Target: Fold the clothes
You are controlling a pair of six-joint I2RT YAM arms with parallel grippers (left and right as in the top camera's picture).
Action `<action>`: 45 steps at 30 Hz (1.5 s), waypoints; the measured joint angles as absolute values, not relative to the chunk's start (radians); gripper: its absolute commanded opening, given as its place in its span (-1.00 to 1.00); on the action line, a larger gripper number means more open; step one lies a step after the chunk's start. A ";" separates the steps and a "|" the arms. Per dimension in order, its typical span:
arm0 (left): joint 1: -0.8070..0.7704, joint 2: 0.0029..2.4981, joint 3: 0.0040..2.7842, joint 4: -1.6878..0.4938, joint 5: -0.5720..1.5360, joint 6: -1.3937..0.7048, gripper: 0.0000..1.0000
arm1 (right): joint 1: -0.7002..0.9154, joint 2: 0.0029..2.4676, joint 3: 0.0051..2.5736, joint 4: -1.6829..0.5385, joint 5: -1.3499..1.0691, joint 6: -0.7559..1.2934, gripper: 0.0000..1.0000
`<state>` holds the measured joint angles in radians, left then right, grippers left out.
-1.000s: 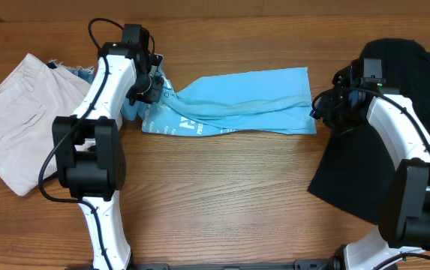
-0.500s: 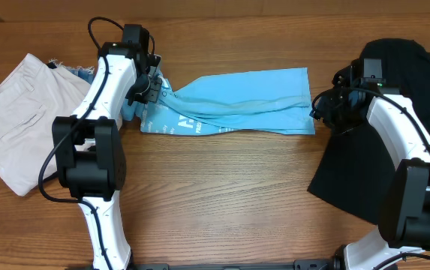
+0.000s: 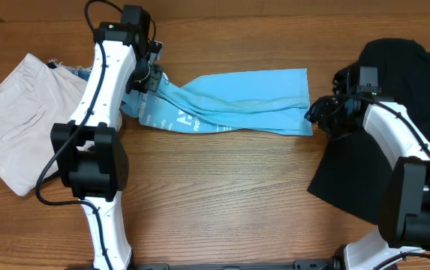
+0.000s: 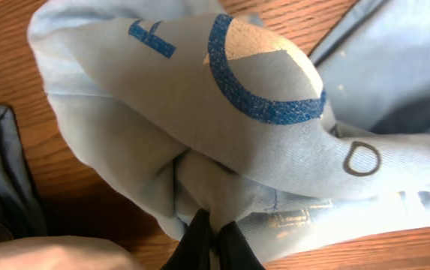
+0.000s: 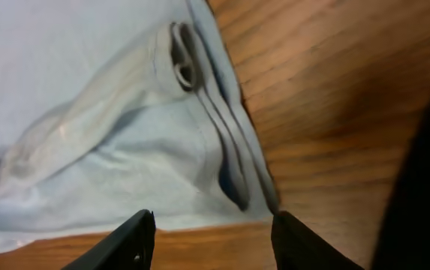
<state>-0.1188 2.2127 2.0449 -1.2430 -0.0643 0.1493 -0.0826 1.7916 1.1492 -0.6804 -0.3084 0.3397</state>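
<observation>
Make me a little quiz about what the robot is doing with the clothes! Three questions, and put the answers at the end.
1. True or false: the left gripper is pinching the light blue T-shirt.
2. Which garment lies furthest to the robot's right? A: a red towel. B: the black T-shirt. C: a green sock.
3. Fill the gap: the right gripper, at the blue shirt's edge, is ____ (open or shut).

Key: 1 true; 2 B; 3 open.
</observation>
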 measured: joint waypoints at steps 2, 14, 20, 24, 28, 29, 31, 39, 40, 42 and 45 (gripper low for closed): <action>-0.126 2.213 2.045 -1.243 -0.064 0.149 -0.92 | -0.083 1.792 1.120 -0.635 -0.326 0.340 0.08; -0.131 2.213 2.050 -1.242 -0.065 0.153 -0.81 | -0.083 1.793 1.053 -0.552 -0.359 0.340 0.03; -0.131 2.213 2.051 -1.247 -0.064 0.159 -0.29 | -0.083 1.793 1.053 -0.561 -0.359 0.340 -0.01; -0.131 2.213 2.047 -1.261 -0.064 0.158 0.00 | -0.082 1.793 1.053 -0.574 -0.359 0.340 -0.01; -0.131 2.212 1.966 -1.194 -0.065 0.166 -0.21 | -0.083 1.793 1.053 -0.576 -0.360 0.340 -0.01; -0.131 2.212 1.950 -1.182 -0.068 0.168 -0.28 | -0.083 1.793 1.053 -0.576 -0.360 0.341 -0.01; -0.131 2.212 1.925 -1.162 -0.083 0.175 -0.55 | -0.083 1.793 1.053 -0.576 -0.360 0.341 -0.01; -0.131 2.212 1.921 -1.124 -0.128 0.191 -0.92 | -0.083 1.793 1.053 -0.575 -0.360 0.341 -0.01; -0.131 2.212 1.921 -1.126 -0.129 0.191 -0.92 | -0.083 1.793 1.053 -0.576 -0.359 0.341 -0.01; -0.131 2.212 1.922 -1.134 -0.133 0.191 -0.92 | -0.083 1.793 1.053 -0.576 -0.360 0.341 -0.01; -0.131 2.212 1.952 -1.175 -0.146 0.191 -0.92 | -0.083 1.793 1.053 -0.576 -0.360 0.341 -0.01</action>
<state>-0.1314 2.2124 1.9518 -1.1748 -0.1455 0.1913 -0.0826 1.7927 1.0527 -0.5758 -0.3595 0.3408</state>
